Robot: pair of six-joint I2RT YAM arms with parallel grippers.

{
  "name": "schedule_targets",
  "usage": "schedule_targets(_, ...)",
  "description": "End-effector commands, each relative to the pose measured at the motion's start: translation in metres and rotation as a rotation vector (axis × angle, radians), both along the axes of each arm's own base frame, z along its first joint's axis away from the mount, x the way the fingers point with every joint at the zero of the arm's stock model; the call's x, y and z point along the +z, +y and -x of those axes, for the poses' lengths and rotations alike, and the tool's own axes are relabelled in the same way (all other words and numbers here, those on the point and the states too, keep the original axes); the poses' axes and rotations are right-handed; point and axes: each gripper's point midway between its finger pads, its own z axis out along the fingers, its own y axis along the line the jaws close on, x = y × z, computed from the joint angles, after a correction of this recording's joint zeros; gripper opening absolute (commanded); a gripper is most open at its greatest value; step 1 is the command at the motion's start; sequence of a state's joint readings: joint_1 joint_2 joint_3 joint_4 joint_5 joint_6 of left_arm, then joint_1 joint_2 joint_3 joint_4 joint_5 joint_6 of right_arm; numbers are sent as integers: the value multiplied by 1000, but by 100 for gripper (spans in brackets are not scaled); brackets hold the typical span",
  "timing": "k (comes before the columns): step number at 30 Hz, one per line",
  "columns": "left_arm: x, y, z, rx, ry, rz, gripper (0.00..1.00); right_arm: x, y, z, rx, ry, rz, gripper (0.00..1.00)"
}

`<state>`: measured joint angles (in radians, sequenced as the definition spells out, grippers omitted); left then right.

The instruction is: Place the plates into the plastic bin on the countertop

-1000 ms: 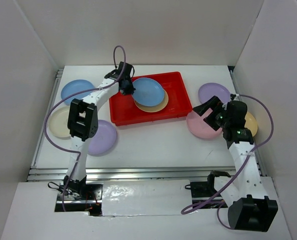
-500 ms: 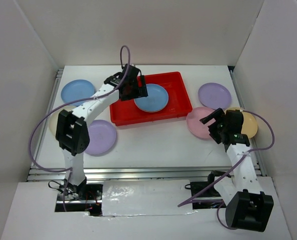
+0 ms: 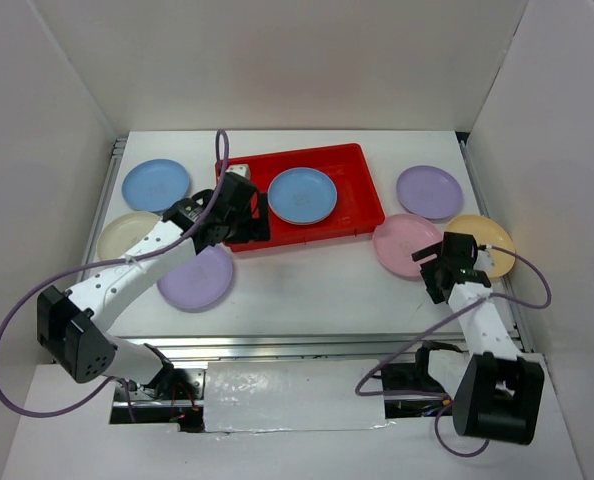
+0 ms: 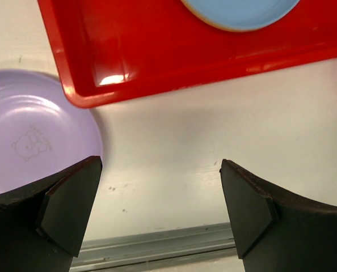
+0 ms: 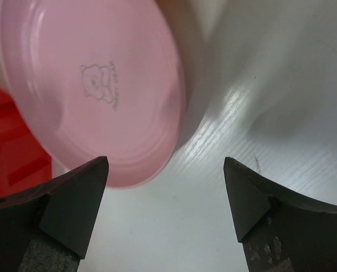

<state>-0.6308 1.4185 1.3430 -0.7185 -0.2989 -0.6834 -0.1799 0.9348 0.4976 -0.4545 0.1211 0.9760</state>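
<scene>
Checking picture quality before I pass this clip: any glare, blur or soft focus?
Top external: sharp, evenly lit. Left wrist: a white glare spot inside the red bin. Right wrist: the pink plate slightly soft, sheen on the countertop.

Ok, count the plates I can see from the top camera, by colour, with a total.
Blue plates: 2
Purple plates: 2
Pink plate: 1
Yellow plate: 1
Cream plate: 1
Total: 7

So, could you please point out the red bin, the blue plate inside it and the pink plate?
red bin (image 3: 349, 193): top external view, bare floor beside the plate.
blue plate (image 3: 302, 195): top external view, its centre.
pink plate (image 5: 95, 90): right wrist view, its centre.
</scene>
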Motion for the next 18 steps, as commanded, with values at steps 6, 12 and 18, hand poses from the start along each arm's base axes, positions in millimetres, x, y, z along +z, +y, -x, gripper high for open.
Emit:
schedule_targets(6,-14,14,17,-23,16,-50,99,-12,-14,-37,0,46,25,85)
schedule_targets(12,-27,19,22,-13,37,-70,99,-32,-10,-37,39,113,5,53)
schedule_targets(18,-28,20,22,-12,41,-69,99,-49,-4,-29,64,142,-17,31)
